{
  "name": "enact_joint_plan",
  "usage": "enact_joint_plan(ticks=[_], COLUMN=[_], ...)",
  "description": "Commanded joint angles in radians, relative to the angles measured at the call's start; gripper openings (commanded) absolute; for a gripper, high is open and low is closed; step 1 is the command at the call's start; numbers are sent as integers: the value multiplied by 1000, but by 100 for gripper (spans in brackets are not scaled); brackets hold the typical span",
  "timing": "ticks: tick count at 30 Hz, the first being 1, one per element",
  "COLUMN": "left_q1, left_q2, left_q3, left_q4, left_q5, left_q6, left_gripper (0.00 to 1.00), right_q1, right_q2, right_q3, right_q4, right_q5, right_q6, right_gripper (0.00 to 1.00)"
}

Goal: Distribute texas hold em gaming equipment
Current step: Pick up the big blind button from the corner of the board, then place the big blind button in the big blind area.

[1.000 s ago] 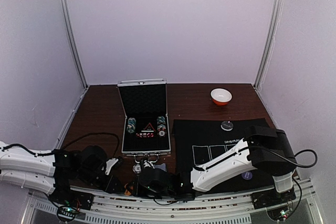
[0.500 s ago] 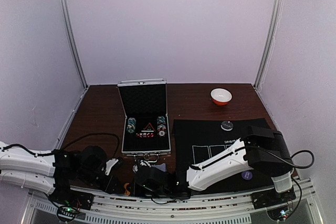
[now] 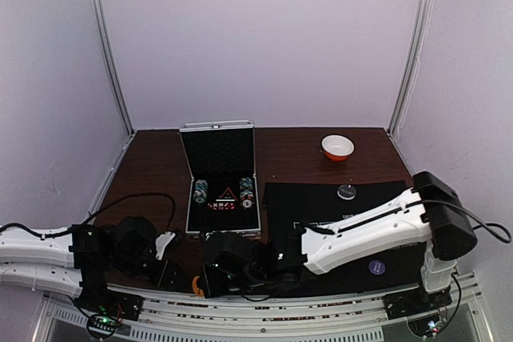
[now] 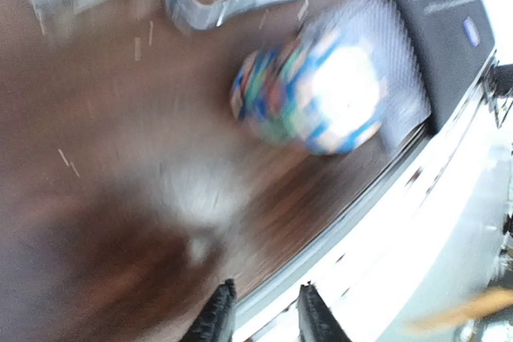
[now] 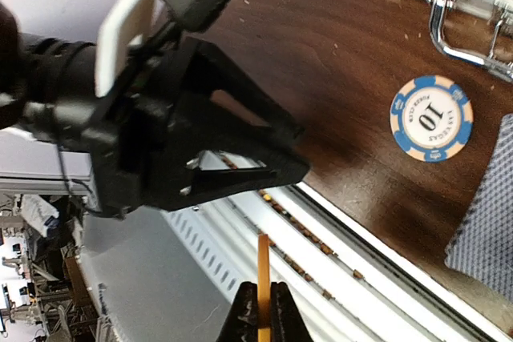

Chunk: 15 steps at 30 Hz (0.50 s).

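Note:
My right gripper (image 5: 263,292) is shut on a thin orange disc (image 5: 262,266), seen edge-on over the rail at the table's near edge. In the top view this gripper (image 3: 200,281) lies low at the front left of centre. A blue-and-cream poker chip marked 10 (image 5: 430,118) rests on the wood beside a grey-blue card (image 5: 487,239). The left wrist view is blurred: a striped chip stack (image 4: 313,94) and a card (image 4: 385,54) lie ahead of my left gripper (image 4: 264,319), whose jaws stand slightly apart with nothing between them.
An open silver case (image 3: 220,226) holds chip stacks (image 3: 200,191) and stands mid-table, its handle (image 5: 473,34) near the chip. A black mat (image 3: 321,206) carries a dark disc (image 3: 346,191) and a purple-blue disc (image 3: 376,267). A white-and-orange bowl (image 3: 337,146) sits at the back right.
My right gripper closed on the orange disc and the arm stretched further left. The left arm drew back slightly and its jaws parted a little.

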Motion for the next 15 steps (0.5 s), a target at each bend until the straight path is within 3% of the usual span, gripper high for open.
enact_joint_plan(ticks=[1,10,15], left_q1=[-2,2,92], left_q2=[-20,213,288], left_q3=[155,532,662], left_q4=[-83,-259,-268], left_q5=[-165,-405,-451], left_q6=[65,351,505], left_gripper=[34,61,79], right_q1=[-46,-304,-431], right_q2=[-188,-456,-547], right_q3=[8,-116,-275], right_q4=[-208,-300,-267], right_q5=[-12,-18,-149], right_q6=[-119,-210,-271], right_gripper=[0,0,0])
